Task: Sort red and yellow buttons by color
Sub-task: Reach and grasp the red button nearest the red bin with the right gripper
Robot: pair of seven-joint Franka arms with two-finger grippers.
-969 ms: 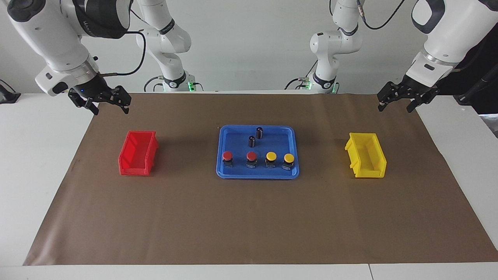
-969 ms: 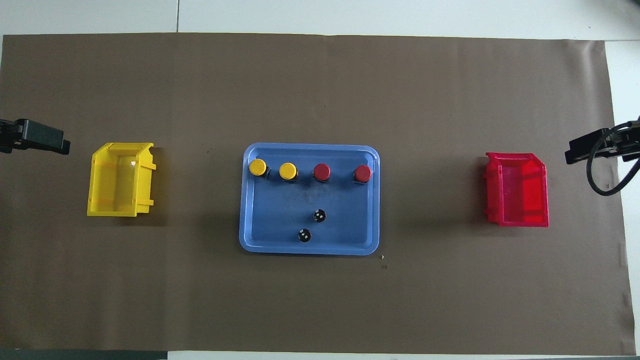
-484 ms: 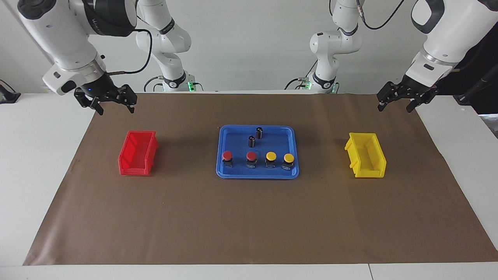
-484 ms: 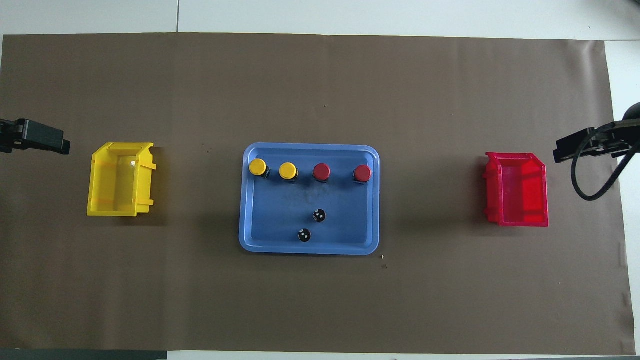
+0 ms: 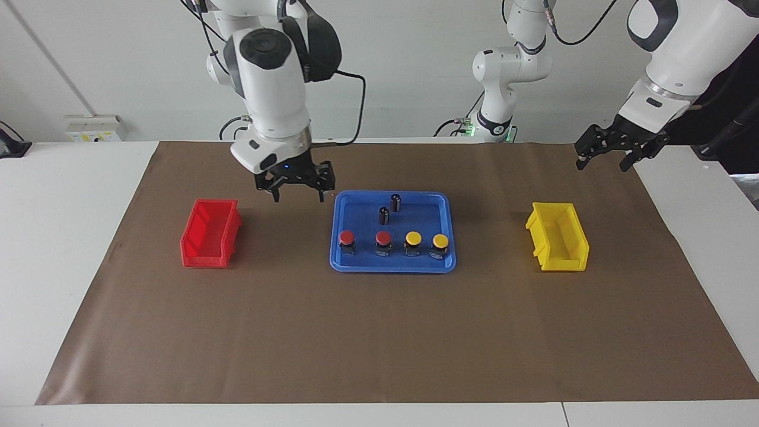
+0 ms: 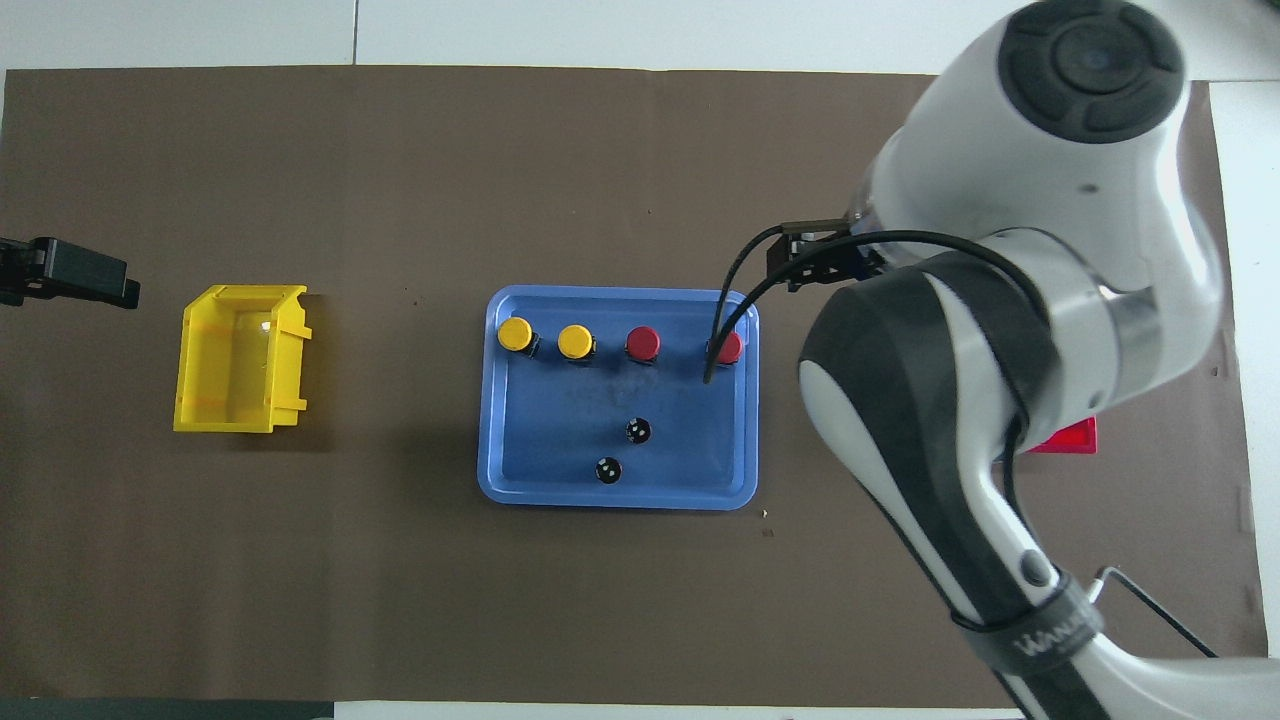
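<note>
Two red buttons [image 5: 347, 238] [image 5: 383, 238] and two yellow buttons [image 5: 413, 238] [image 5: 440, 241] stand in a row in the blue tray [image 5: 391, 268], along its edge farther from the robots. From overhead the row reads yellow [image 6: 516, 334], yellow [image 6: 577, 341], red [image 6: 642, 343], red [image 6: 728, 347], the last partly crossed by a cable. My right gripper [image 5: 296, 196] hangs open and empty over the paper between the red bin [image 5: 210, 232] and the tray. My left gripper [image 5: 600, 166] waits open and empty over the paper's edge by the yellow bin [image 5: 557, 244].
Two small dark capless cylinders [image 5: 395, 201] [image 5: 383, 214] stand in the tray, nearer to the robots than the buttons. Brown paper [image 5: 379, 338] covers the table. In the overhead view the right arm hides most of the red bin [image 6: 1065, 437]; the yellow bin [image 6: 240, 358] shows whole.
The right arm has swung from the table's end, past the red bin, to just beside the tray, still open. The left arm, the buttons and the bins have not moved.
</note>
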